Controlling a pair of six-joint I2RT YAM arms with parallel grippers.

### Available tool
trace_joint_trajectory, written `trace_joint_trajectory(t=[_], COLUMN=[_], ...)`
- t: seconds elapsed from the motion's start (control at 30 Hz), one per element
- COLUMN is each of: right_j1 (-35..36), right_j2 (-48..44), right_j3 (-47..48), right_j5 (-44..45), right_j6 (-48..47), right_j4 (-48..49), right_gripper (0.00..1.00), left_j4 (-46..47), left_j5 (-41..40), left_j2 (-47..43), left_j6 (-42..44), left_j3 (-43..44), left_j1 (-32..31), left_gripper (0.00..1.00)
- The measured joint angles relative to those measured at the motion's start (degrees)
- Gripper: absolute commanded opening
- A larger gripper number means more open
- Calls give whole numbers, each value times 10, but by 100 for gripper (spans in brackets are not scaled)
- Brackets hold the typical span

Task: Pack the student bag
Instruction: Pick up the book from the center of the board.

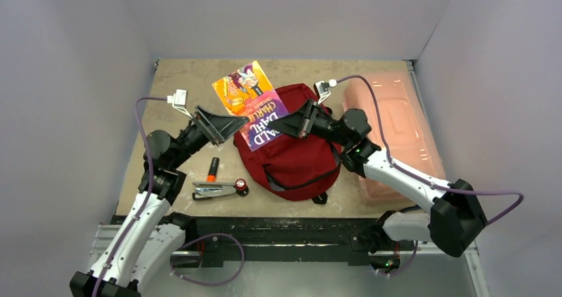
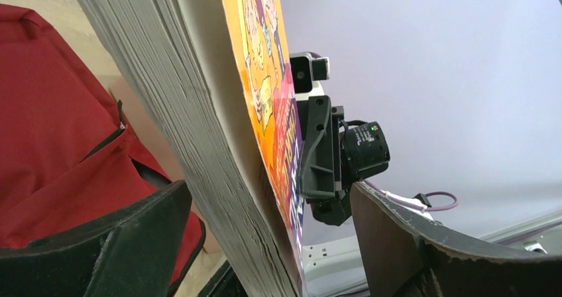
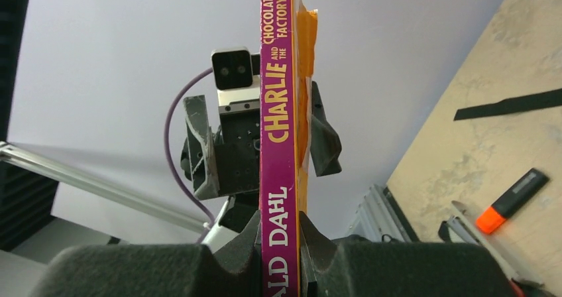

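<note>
Plain grey walls (image 1: 66,78), tan table (image 1: 179,98). The student bag (image 1: 298,158) lies mid-table, right under both grippers. The right gripper (image 1: 281,126) pinches the book (image 1: 248,98) by its spine, while the left gripper (image 1: 232,126) gapes wide around the pages, not gripping.

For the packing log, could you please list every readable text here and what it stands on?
"CHARLIE AND THE CHOCOLATE FACTORY": book spine.
"DAHL", after a cut-off "ALD": same spine.
Cover text, left wrist view: too slanted to read.
Nothing else carries readable text, except the front cover in the top view: "CHARLIE", "DAHL".
</note>
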Motion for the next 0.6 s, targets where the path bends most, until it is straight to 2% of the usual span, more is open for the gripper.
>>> trace_joint_trajectory(t=[0.13,0.23,0.3,0.33,0.47,0.57,0.6], right_j1=[0,0,0,0,0,-1,-1], right_j2=[14,17,17,17,19,19,19], right_j3=[-19,-23,-23,-23,-23,-23,-23], right_j5=[-18,-27,-33,-36,-43,-49,-49], right_j6=[47,72,83,85,88,86,83], right_j4=[47,74,93,100,96,89,87], right_gripper=[0,0,0,0,0,0,5], left_j4=[-19,-34,-36,-35,-9,18,28], left_j5=[-24,-34,-36,-36,-26,-19,-17], left_j2=[-3,-5,-4,-3,-2,2,5], left_j6=[-4,-4,-5,-6,-19,-34,-40], left_j3=[0,0,0,0,0,0,-1], left_j1=[-1,-1,-1,-1,-2,-2,-2], left_gripper=[88,79,66,54,28,2,0])
